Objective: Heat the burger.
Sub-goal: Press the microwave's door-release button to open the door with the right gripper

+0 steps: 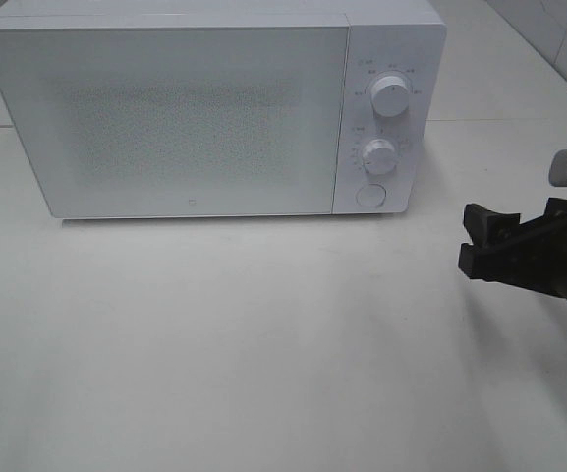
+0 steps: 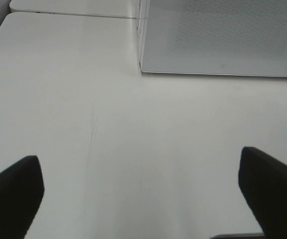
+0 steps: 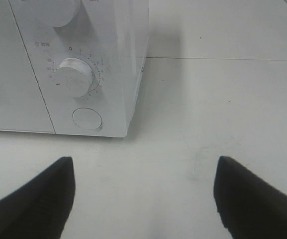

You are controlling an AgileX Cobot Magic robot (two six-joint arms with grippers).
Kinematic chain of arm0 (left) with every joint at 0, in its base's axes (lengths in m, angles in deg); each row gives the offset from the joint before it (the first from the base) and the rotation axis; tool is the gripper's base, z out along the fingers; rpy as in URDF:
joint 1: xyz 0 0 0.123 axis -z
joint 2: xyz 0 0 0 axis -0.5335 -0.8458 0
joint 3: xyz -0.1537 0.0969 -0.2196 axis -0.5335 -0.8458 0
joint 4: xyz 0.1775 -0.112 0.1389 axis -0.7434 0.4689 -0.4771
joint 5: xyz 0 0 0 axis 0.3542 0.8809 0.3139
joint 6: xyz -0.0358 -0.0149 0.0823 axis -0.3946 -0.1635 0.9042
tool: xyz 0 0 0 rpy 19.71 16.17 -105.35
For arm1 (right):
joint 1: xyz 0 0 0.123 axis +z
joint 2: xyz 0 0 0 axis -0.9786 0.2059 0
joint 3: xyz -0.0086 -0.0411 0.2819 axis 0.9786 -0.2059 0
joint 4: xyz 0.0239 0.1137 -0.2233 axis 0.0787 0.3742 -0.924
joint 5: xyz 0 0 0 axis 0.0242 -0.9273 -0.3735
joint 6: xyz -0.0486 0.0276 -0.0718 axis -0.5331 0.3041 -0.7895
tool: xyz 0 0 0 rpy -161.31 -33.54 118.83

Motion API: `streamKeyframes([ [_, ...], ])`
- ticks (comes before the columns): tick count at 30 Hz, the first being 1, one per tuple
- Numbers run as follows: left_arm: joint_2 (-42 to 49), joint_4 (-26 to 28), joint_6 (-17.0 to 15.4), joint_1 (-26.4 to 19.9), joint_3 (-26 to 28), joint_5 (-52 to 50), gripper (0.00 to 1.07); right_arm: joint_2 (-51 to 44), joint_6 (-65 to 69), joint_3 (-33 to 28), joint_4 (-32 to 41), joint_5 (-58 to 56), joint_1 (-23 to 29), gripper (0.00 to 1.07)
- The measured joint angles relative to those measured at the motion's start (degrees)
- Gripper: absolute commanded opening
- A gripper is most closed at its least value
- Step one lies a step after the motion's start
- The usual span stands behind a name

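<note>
Looking down from the high camera: finds a white microwave (image 1: 195, 108) filling the upper left and centre of the frame, door (image 1: 165, 118) shut, with an upper knob (image 1: 391, 94), a lower knob (image 1: 379, 155) and a round button (image 1: 369, 195) stacked on the panel at upper right. Finds the right gripper (image 1: 475, 243) at the right edge, mid-height, spread wide, holding nothing, well apart from the panel. Finds no burger anywhere on the bare table (image 1: 263, 344); cannot tell whether hidden behind the frosted door or lying outside the frame. Judged risks: turning the timer on an empty oven, with the burger possibly not inside; pressing off-centre on the button and shoving the whole oven back across the smooth table.

Turning to the left wrist camera: shows the left gripper (image 2: 138, 164) spread wide and empty above bare table, facing the door-side corner of the microwave. Shows no burger either. Might be struck by the door, probably hinged on this side and swinging out toward this arm.

Turning to the right wrist camera: shows both fingers (image 3: 39, 199) wide apart, empty, pointed at the lower knob and the round button, near but not touching. Could nudge the knob by accident while going for the button just beside it, given fingers spread wide enough to span both.
</note>
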Motion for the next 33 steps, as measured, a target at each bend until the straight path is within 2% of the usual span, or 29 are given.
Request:
streamKeyframes([
  [1,0.0,0.0,0.0,0.0,0.0,0.0,1.00,0.0,0.0,0.0,0.0,0.0,0.0,0.75],
  [2,0.0,0.0,0.0,0.0,0.0,0.0,1.00,2.0,-1.4,0.1,4.0,3.0,3.6,0.75],
  [3,0.0,0.0,0.0,0.0,0.0,0.0,1.00,2.0,-1.4,0.1,4.0,3.0,3.6,0.75],
  [4,0.0,0.0,0.0,0.0,0.0,0.0,1.00,3.8,-1.7,0.1,7.8,5.6,6.7,0.75],
  [6,0.0,0.0,0.0,0.0,0.0,0.0,1.00,4.8,-1.7,0.2,9.9,6.7,8.4,0.75],
  [8,0.0,0.0,0.0,0.0,0.0,0.0,1.00,7.3,-1.7,1.5,14.8,7.9,12.7,0.75],
  [9,0.0,0.0,0.0,0.0,0.0,0.0,1.00,7.3,-1.7,1.5,14.8,7.9,12.7,0.75],
  [11,0.0,0.0,0.0,0.0,0.0,0.0,1.00,10.0,-2.1,3.7,16.8,8.7,16.4,0.75],
  [15,0.0,0.0,0.0,0.0,0.0,0.0,1.00,12.3,-3.1,6.2,18.3,9.1,18.7,0.75],
  [17,0.0,0.0,0.0,0.0,0.0,0.0,1.00,15.4,-4.8,9.1,20.6,9.2,21.4,0.75],
  [25,0.0,0.0,0.0,0.0,0.0,0.0,1.00,18.4,-5.7,13.3,23.0,9.2,24.5,0.75],
  [30,0.0,0.0,0.0,0.0,0.0,0.0,1.00,19.0,-5.3,13.6,23.0,9.2,24.5,0.75],
  [33,0.0,0.0,0.0,0.0,0.0,0.0,1.00,19.0,-0.2,13.6,23.1,9.0,24.5,0.75],
])
